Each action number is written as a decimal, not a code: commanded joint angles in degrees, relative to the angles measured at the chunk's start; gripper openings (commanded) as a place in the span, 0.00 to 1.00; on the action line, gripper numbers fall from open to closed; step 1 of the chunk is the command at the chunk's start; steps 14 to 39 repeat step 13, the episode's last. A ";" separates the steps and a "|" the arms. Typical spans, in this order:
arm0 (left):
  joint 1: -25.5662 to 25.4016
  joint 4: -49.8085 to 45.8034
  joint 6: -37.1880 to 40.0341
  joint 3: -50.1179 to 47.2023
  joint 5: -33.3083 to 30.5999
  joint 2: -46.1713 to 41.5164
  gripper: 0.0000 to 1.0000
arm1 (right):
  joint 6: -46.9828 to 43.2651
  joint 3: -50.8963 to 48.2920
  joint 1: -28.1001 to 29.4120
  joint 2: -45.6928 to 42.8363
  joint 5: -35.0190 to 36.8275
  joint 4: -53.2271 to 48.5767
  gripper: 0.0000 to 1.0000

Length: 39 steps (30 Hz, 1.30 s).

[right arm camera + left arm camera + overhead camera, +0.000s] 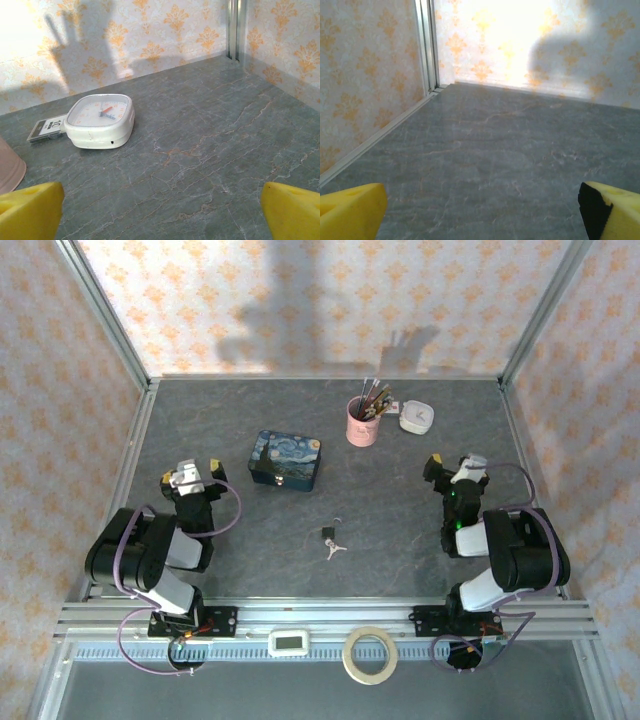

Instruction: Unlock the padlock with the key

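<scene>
The tiny dark grey padlock (327, 533) and thin silvery metal key (336, 550) look too small from above to tell whether they touch. The right wrist view's left edge cuts off the pink cup (8, 170).

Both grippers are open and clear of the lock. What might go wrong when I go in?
The key is thin and lies flat beside the padlock; pinching one may shove the other. Both sit between the left gripper and right gripper, so two arms reaching in together could collide.
</scene>
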 commanded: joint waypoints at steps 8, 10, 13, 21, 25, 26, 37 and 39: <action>0.47 0.24 -0.43 1.19 1.49 -0.12 0.99 | -1.16 0.19 0.52 0.12 0.55 2.01 1.00; 0.51 0.25 -0.58 1.40 0.48 0.10 0.99 | -1.15 0.29 0.57 0.15 0.64 1.88 1.00; 0.50 -0.72 -0.91 2.02 -0.59 0.18 0.99 | -1.20 0.05 0.51 0.09 0.54 2.23 1.00; 0.50 -0.72 -0.91 2.02 -0.59 0.18 0.99 | -1.20 0.05 0.51 0.09 0.54 2.23 1.00; 0.50 -0.72 -0.91 2.02 -0.59 0.18 0.99 | -1.20 0.05 0.51 0.09 0.54 2.23 1.00; 0.50 -0.72 -0.91 2.02 -0.59 0.18 0.99 | -1.20 0.05 0.51 0.09 0.54 2.23 1.00; 0.50 -0.72 -0.91 2.02 -0.59 0.18 0.99 | -1.20 0.05 0.51 0.09 0.54 2.23 1.00; 0.50 -0.72 -0.91 2.02 -0.59 0.18 0.99 | -1.20 0.05 0.51 0.09 0.54 2.23 1.00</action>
